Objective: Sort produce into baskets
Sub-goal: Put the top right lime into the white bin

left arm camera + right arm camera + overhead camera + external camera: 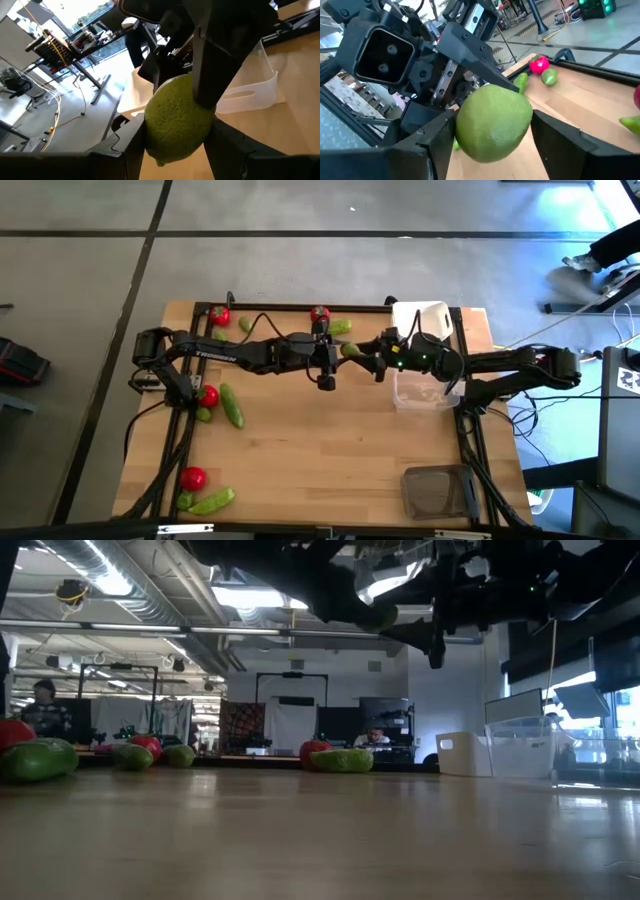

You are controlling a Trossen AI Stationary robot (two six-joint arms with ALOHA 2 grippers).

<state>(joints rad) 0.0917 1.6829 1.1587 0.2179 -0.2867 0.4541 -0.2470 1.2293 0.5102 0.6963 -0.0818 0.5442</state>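
High view: left gripper (340, 356) and right gripper (368, 361) meet above the table's middle, toward the far edge, both pinching one lime (351, 350) held in the air between them. Left wrist view shows the lime (176, 120) clamped by fingers from both sides. Just right of it sit the white basket (428, 320) and clear basket (422, 392); the grey basket (436, 490) lies at the near right corner.

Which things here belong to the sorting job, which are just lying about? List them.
Job: lime, held by the left gripper, right gripper at it; tomatoes; green pods; white basket; clear basket; grey basket.
Lying about: black case on the floor; a person's shoe.
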